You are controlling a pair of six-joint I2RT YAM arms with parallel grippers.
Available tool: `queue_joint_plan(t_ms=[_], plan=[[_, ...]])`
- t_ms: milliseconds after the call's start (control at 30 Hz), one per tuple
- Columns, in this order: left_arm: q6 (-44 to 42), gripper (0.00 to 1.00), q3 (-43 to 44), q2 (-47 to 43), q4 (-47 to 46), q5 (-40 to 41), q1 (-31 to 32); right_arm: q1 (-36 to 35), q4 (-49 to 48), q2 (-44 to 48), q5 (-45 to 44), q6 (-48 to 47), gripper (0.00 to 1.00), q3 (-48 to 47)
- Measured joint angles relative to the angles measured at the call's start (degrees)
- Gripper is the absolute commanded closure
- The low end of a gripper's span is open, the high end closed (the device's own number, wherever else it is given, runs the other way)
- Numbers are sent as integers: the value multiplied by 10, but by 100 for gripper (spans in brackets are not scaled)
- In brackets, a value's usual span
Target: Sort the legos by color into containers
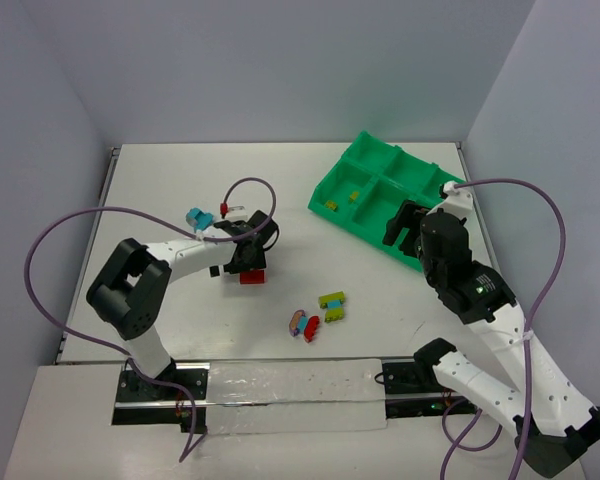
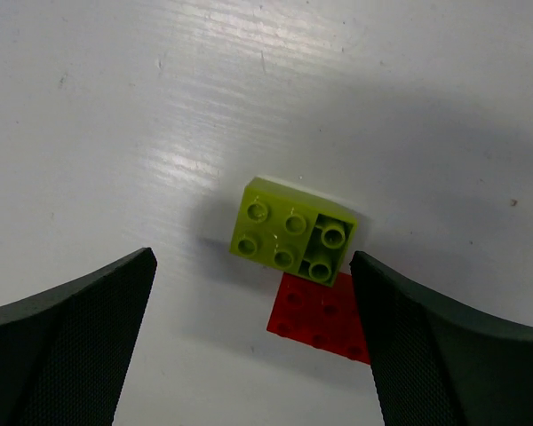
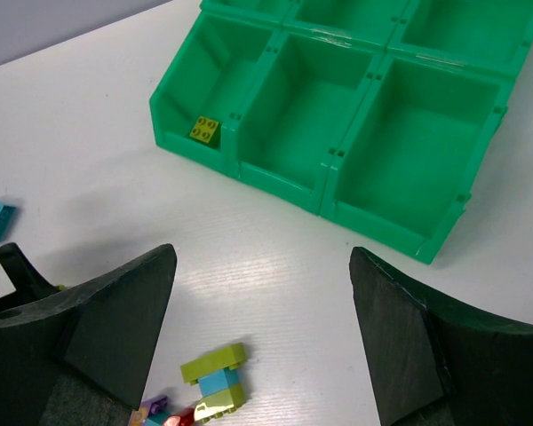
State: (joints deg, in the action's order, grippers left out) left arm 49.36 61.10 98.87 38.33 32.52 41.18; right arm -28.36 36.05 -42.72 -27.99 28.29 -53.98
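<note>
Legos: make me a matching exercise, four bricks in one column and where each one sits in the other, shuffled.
Bricks:
1. lime brick
2. red brick
3. cyan brick
4. olive-yellow brick

Places:
A. inside a compartment of the green tray
B. centred under the open left gripper
C. on the table, beyond the left arm
D. against the lime brick's edge, beside one finger

Pairs: 1-B, 2-D, 3-C, 4-A

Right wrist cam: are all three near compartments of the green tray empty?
No, a small olive-yellow studded brick lies in the leftmost near compartment of the bright green plastic tray.
</note>
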Motion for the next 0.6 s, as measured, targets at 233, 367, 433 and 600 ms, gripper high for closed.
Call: queue_joint_plan(t_ms=[233,367,433,600], plan=[[-41,16,-12,0,-45,-32,-41,0,0,-10,0,0,14,0],[-54,20,-13,2,-60,-48,-42,0,0,-13,1,0,14,0],[-59,21,-13,4,-66,-54,-41,0,0,-13,1,0,14,0],[-61,23,-13,6,-69,-65,-41,0,0,-14,2,0,14,0]])
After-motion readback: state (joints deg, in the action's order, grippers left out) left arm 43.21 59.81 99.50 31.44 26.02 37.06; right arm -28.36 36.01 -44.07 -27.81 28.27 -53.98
